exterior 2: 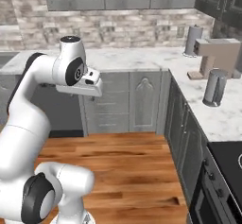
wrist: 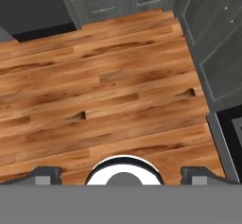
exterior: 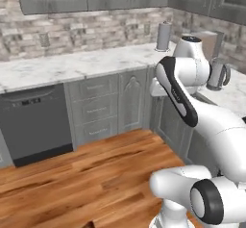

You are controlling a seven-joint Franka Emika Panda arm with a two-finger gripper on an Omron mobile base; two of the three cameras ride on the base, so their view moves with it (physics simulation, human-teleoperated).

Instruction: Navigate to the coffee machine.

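The coffee machine (exterior 2: 218, 53) is a tan-beige box on the right-hand counter near the corner, with a small projecting base. In the left base view a tan part of the coffee machine (exterior: 210, 38) shows behind my arm's upper joint. My gripper (wrist: 122, 176) hangs over the wooden floor, well short of the counter, and looks straight down. Its two fingertips (wrist: 47, 173) stand far apart with nothing between them, so it is open.
A grey cylindrical roll (exterior 2: 193, 40) stands in the counter corner. A grey kettle (exterior 2: 215, 87) sits in front of the machine. A dark dishwasher (exterior: 33, 121) is at the left and a black stove (exterior 2: 227, 168) at the right. Wooden floor (exterior: 96, 174) lies between.
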